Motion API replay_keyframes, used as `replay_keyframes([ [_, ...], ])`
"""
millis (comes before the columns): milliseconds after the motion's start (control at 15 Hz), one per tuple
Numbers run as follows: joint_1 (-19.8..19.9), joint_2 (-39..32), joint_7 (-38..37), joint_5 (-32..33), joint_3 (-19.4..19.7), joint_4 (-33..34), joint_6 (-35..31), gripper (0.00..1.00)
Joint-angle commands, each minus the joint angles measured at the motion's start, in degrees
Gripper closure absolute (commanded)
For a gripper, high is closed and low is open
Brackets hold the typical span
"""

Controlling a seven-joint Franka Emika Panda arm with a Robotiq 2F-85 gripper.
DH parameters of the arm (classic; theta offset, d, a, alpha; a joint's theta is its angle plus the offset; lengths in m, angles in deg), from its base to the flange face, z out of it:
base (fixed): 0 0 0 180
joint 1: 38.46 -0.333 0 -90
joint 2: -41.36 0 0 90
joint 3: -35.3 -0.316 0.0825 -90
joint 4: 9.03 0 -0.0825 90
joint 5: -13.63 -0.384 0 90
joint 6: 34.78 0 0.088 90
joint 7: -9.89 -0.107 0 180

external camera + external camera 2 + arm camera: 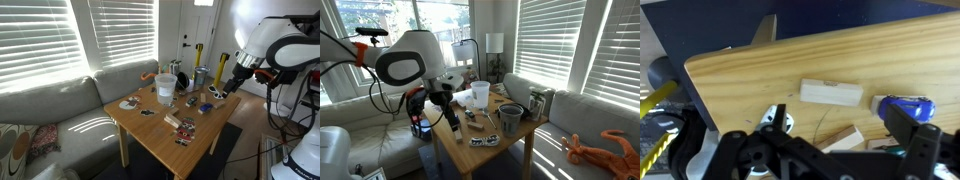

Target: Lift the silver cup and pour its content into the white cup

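The gripper [232,82] is seen at the edge of the wooden table [150,130], held just above it. In the wrist view its fingers [925,150] are spread wide apart, and nothing is held between them. The silver cup [201,77] is stood upright on the table, near the gripper but not touched by it. The white cup [163,88] is stood further along the table, apart from the silver cup. Below the gripper, a small pale block [831,93] and a blue thing [902,105] are seen lying on the wood.
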Motion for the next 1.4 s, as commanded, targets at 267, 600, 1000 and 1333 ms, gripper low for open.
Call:
replay_keyframes([
  [267,5.08,-9.76,2.03,0.51,5.98,10.42,-2.88,0.00],
  [600,6.53,-13.00,2.50,-0.24,8.27,14.94,-4.56,0.00],
  [1000,7.67,-16.05,0.98,0.47,8.51,17.26,-1.96,0.00],
  [1333,8.61,-20.20,2.41,0.35,10.76,21.35,-1.09,0.00],
])
